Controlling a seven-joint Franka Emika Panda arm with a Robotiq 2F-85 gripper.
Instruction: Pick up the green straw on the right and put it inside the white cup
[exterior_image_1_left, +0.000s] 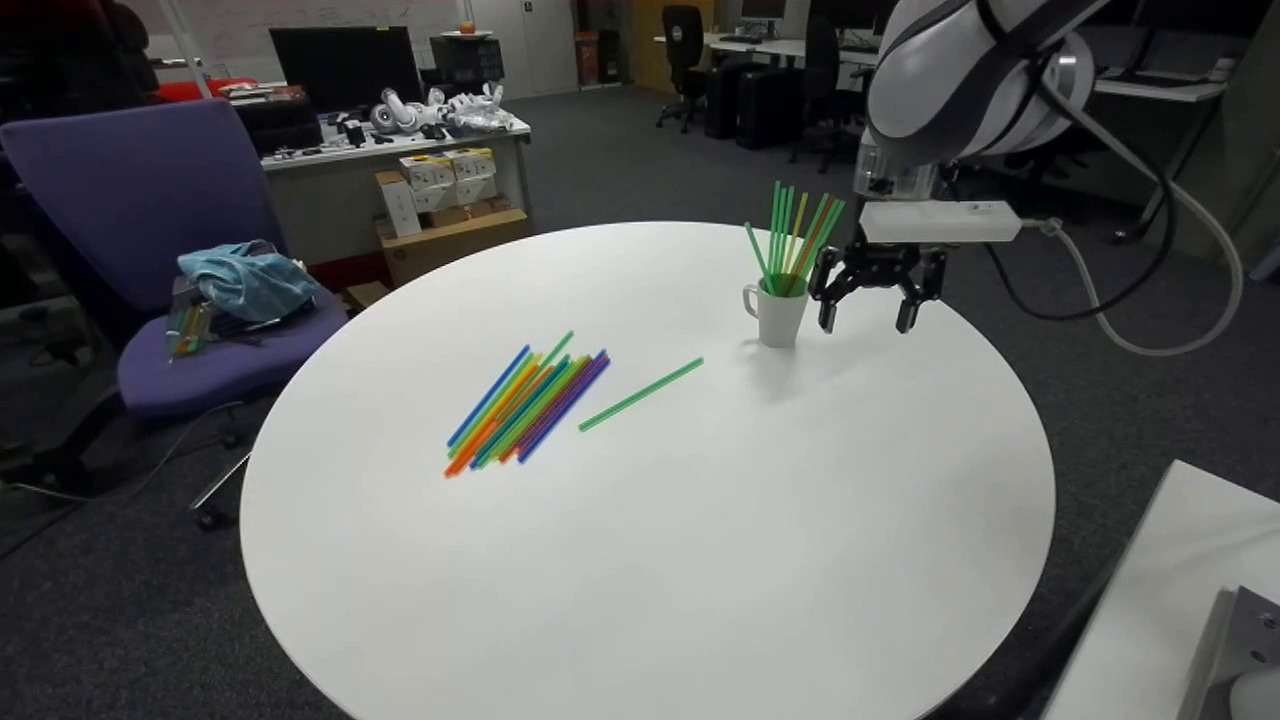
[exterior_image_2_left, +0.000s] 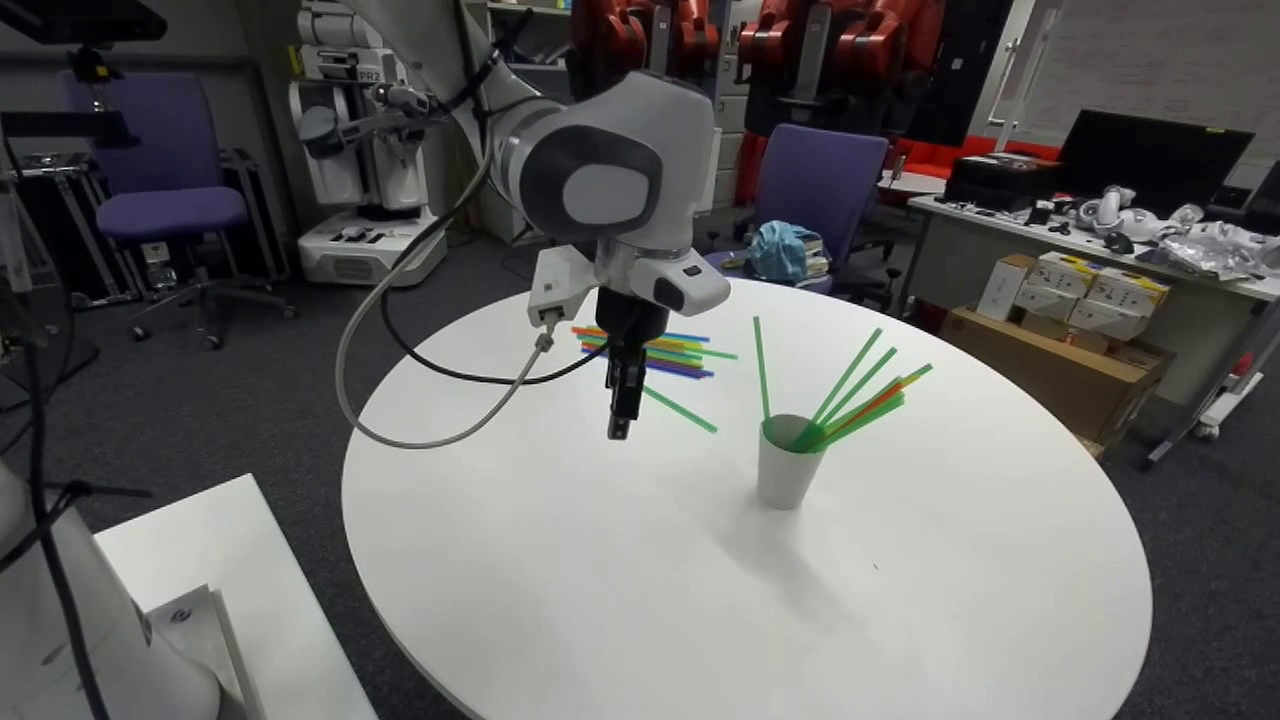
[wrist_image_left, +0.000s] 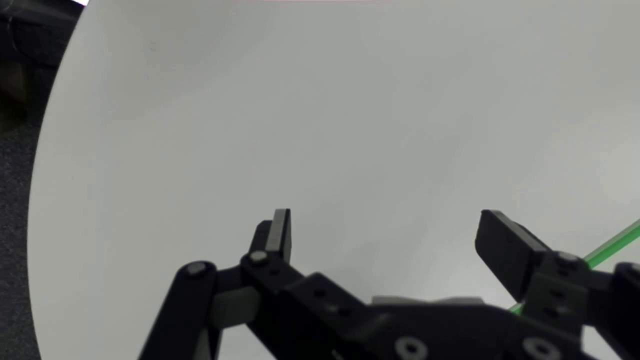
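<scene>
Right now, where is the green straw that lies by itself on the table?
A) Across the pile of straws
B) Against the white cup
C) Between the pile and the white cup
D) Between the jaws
C: in an exterior view, the green straw has the pile of straws on one side and the white cup on the other, touching neither.

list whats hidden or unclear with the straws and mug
Straws in the white mug: it hides their bottoms in both exterior views.
Lone green straw: far end behind the gripper in an exterior view.
Wrist view's green straw, likely that one: right edge cuts it.
Straw pile: overlap hides count in both exterior views.
</scene>
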